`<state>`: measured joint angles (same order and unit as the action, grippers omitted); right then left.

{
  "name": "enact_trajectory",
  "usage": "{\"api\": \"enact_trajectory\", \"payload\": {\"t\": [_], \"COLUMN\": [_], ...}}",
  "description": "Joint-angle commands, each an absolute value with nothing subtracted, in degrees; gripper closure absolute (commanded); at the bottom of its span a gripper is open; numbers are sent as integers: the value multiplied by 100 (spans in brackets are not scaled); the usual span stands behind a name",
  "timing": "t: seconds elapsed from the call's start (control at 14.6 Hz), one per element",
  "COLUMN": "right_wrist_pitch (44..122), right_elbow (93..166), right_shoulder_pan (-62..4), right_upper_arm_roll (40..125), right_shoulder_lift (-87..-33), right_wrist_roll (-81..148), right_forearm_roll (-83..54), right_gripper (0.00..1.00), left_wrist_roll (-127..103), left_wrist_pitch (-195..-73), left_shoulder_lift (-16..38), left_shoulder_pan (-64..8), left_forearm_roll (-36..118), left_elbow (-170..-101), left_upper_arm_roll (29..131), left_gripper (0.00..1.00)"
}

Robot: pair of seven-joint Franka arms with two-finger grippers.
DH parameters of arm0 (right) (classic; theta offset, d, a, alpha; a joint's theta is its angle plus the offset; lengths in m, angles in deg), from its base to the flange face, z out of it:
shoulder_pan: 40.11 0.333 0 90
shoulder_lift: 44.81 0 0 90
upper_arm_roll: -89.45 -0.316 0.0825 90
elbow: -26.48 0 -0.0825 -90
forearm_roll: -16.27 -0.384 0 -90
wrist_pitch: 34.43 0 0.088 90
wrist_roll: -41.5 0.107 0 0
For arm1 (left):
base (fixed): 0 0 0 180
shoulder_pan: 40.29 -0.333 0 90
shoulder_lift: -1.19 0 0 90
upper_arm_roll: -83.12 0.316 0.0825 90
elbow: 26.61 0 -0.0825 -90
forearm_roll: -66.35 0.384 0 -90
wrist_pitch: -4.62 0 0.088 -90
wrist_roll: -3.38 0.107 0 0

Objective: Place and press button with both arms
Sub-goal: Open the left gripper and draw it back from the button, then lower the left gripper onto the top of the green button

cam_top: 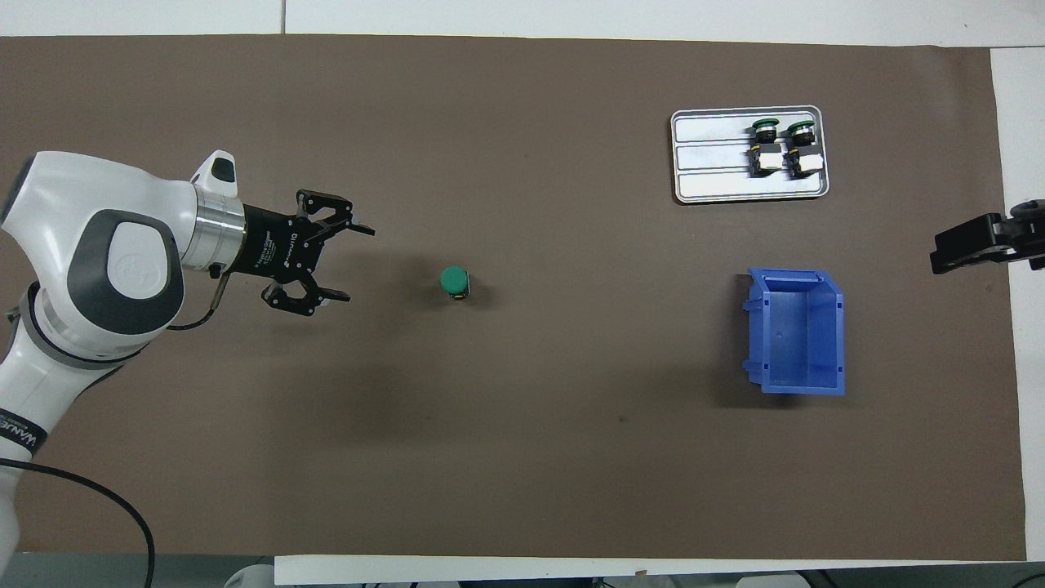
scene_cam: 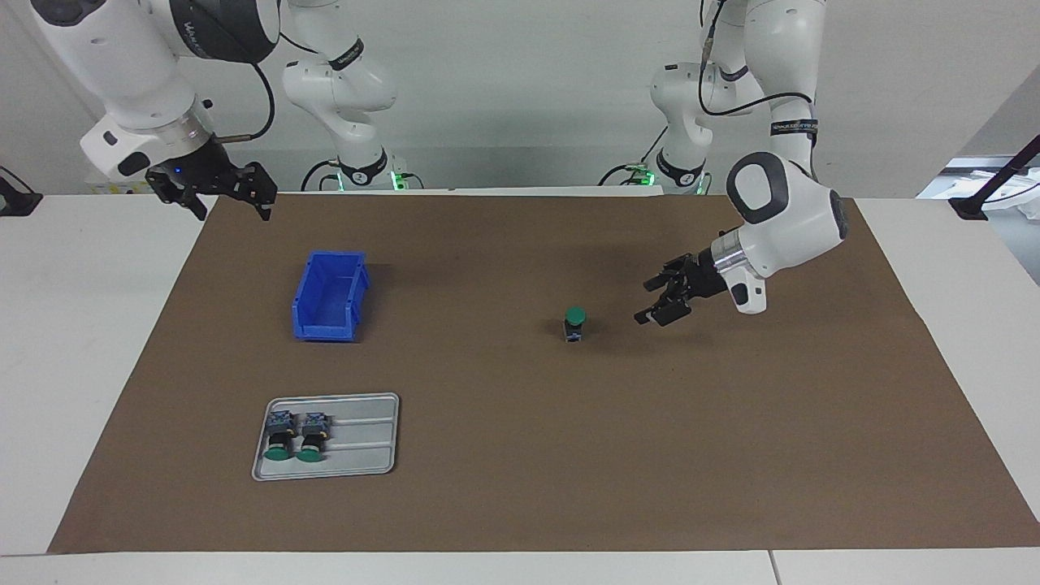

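**Button upright on the mat, left gripper open beside it**

The left gripper [scene_cam: 662, 302] [cam_top: 347, 263] hangs low over the brown mat [scene_cam: 520, 455] [cam_top: 522, 457] with its fingers spread wide and nothing between them. It points sideways toward the button [scene_cam: 575, 324] [cam_top: 455, 282], which is near it but clearly apart; no finger touches it. The button stands upright on the mat about mid-bench, green cap on top, black body and terminal block below.

The right gripper [scene_cam: 218, 195] [cam_top: 980, 242] is held up over the mat's edge at the right arm's end of the bench, about midway between the bench's front and back. Its fingers are parted and it carries nothing.

Toward the right arm's end sits a blue bin [scene_cam: 328, 295] [cam_top: 798, 331], open side up, with nothing visible inside. Farther from the robots than the bin lies a grey tray [scene_cam: 366, 439] [cam_top: 710, 155]. Two spare buttons [scene_cam: 296, 435] [cam_top: 784, 147] lie on their sides in the tray, side by side, green caps turned away from the robots. They rest at the end of the tray nearest the right arm's end of the bench.

The bench [scene_cam: 73, 325] [cam_top: 1016, 98] shows white around the mat.
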<state>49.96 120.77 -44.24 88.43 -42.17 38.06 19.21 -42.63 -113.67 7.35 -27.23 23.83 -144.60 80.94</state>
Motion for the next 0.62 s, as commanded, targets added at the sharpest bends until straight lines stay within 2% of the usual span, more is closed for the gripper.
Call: {"api": "enact_trajectory", "payload": {"t": [0.0, 0.27, 0.55], "right_wrist_pitch": [4933, 4933, 4933], "right_elbow": [12096, 12096, 12096], "right_shoulder_pan": [-4477, -4477, -4477], "right_upper_arm_roll": [8822, 8813, 8822], "right_shoulder_lift": [-4164, -4164, -4164], "right_wrist_roll": [3693, 3693, 3693], "right_forearm_roll": [1873, 1873, 1873], "right_gripper": [1, 1, 1], "left_wrist_roll": [-4128, -3978, -3364], "left_wrist_pitch": [-11228, -11078, -10999], "left_shoulder_lift": [717, 787, 778], "left_shoulder_pan": [-2702, -2544, -2193], "left_forearm_roll": [3169, 4277, 5166], "left_elbow": [-14210, -13771, -13647], "left_upper_arm_roll": [8066, 8048, 8048], "left_gripper": [0, 0, 0]}}
